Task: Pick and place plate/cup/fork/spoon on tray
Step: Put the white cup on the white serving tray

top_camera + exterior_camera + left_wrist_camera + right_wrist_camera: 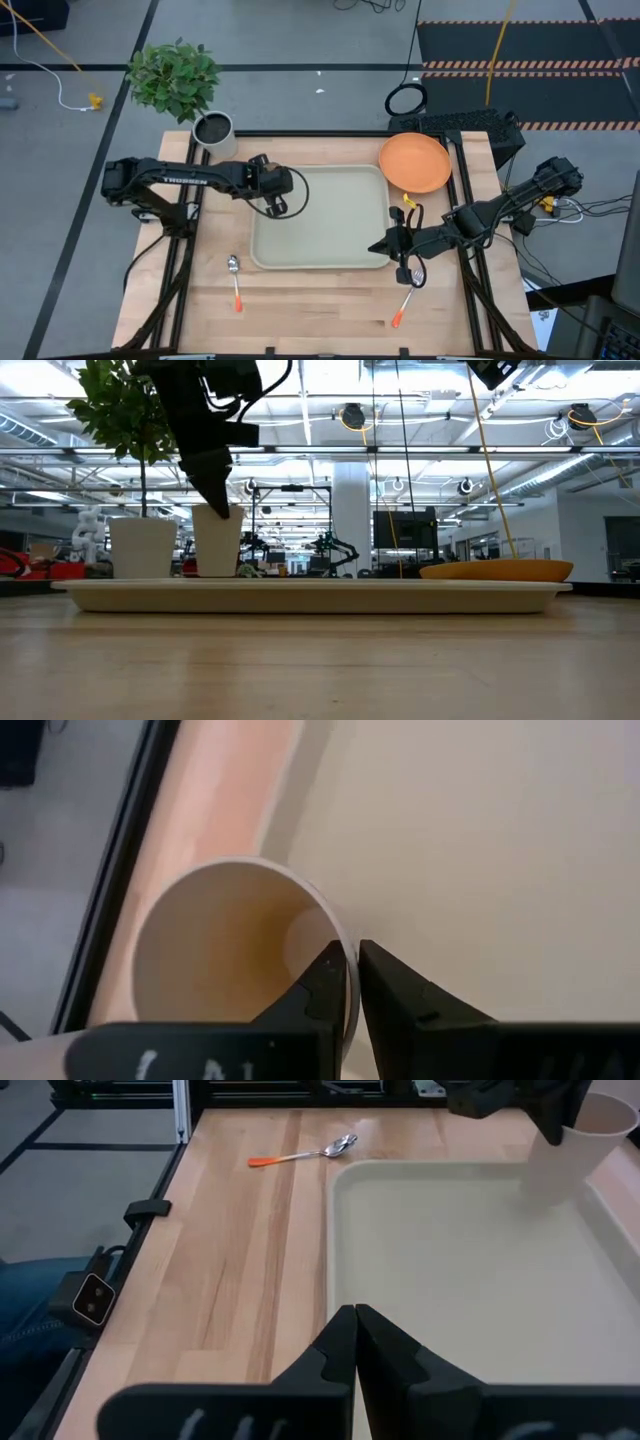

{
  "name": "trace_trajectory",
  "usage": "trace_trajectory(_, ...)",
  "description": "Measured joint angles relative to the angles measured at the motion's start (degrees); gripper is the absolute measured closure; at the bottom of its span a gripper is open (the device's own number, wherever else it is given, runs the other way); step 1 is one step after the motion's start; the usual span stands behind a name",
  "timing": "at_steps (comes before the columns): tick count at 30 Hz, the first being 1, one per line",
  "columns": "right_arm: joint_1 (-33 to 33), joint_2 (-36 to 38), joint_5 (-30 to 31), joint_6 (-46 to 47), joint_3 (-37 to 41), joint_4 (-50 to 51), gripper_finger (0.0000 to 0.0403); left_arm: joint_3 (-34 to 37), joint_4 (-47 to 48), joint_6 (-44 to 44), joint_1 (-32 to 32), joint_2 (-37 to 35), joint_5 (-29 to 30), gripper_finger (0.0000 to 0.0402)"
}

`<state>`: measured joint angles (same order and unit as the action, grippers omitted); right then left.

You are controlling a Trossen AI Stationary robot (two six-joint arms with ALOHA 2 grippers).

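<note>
Beige cup (pixel 235 955) stands on the tray (pixel 330 225) at its far left corner, its rim pinched between the left gripper (pixel 352 982) fingers, one inside the wall and one outside. The right gripper (pixel 356 1342), fingers closed on nothing, hovers at the tray's near right edge, with the fork (pixel 403 306) just beside it on the wooden table (pixel 320 305).

I see the cup (pixel 272 190) at my left end effector (pixel 276 192), standing in the tray (pixel 330 235) at its far-left corner. Plate (pixel 414 162) overlaps the tray's far-right corner. Spoon (pixel 235 280) on the surface near-left; fork (pixel 404 305) just below my right end effector (pixel 398 245).
</note>
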<state>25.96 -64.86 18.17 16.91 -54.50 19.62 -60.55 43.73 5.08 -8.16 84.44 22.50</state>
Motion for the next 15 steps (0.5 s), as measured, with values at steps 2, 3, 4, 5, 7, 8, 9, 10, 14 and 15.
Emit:
trace_trajectory(2,0.0,0.0,0.0,0.0,0.0,0.0,0.0403,0.8,-1.1,-0.2,-0.6,0.0,0.0,0.0367)
trace_trajectory(3,0.0,0.0,0.0,0.0,0.0,0.0,0.0403,1.4,-1.5,-0.3,-0.8,0.0,0.0,0.0367)
trace_trajectory(4,0.0,0.0,0.0,0.0,0.0,0.0,0.0403,1.8,-1.7,-0.3,-1.0,0.0,-0.1,0.0367)
trace_trajectory(5,0.0,0.0,0.0,0.0,0.0,0.0,0.0403,2.1,-1.8,-0.3,-1.3,0.0,-0.2,0.0367)
trace_trajectory(7,0.0,0.0,0.0,0.0,0.0,0.0,0.0403,2.7,-1.8,-0.4,-1.9,0.0,-0.1,0.0367)
trace_trajectory(8,0.0,0.0,0.0,0.0,0.0,0.0,0.0403,2.9,-1.8,-0.4,-2.2,0.0,-0.1,0.0367)
trace_trajectory(9,0.0,0.0,0.0,0.0,0.0,0.0,0.0403,3.0,-1.8,-0.5,-2.5,0.0,0.0,0.0367)
trace_trajectory(10,0.0,0.0,0.0,0.0,0.0,0.0,0.0403,3.2,-2.0,-0.7,-2.6,0.0,0.0,0.0367)
trace_trajectory(14,0.0,0.0,0.0,0.0,0.0,0.0,0.0403,4.1,-3.5,-1.0,-3.6,0.0,0.0,0.0366)
trace_trajectory(15,0.0,0.0,0.0,0.0,0.0,0.0,0.0403,4.2,-3.8,-1.1,-3.8,0.0,0.0,0.0366)
